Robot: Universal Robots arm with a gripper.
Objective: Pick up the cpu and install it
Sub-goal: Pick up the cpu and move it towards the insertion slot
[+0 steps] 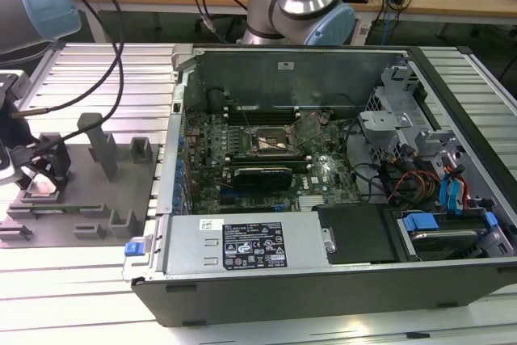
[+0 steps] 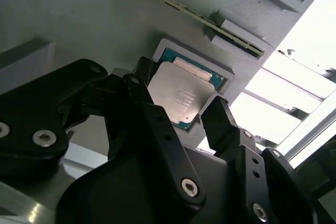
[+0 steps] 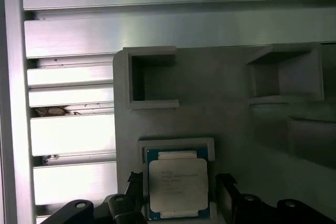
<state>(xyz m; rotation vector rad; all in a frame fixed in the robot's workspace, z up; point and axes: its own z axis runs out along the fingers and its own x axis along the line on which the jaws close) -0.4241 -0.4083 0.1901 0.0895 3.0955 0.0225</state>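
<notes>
Here, nine o'clock of dark metal computer case (image 1: pixel 363 288), open-fingered black gripper (image 3: pixel 179 181) straddles thin silvery square cpu (image 2: pixel 181 95): likely light, stiff, fragile; hold edges.

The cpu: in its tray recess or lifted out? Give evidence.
In: the cpu lies flat within the grey tray's raised frame, fingers either side.

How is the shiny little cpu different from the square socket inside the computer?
The cpu has a silvery top; the socket is dark with a metal frame. The cpu lies in a recess of the grey tray, between the fingers of the open gripper; the socket sits on the green board inside the computer case, away from the gripper. Both are square and lie flat.
</notes>
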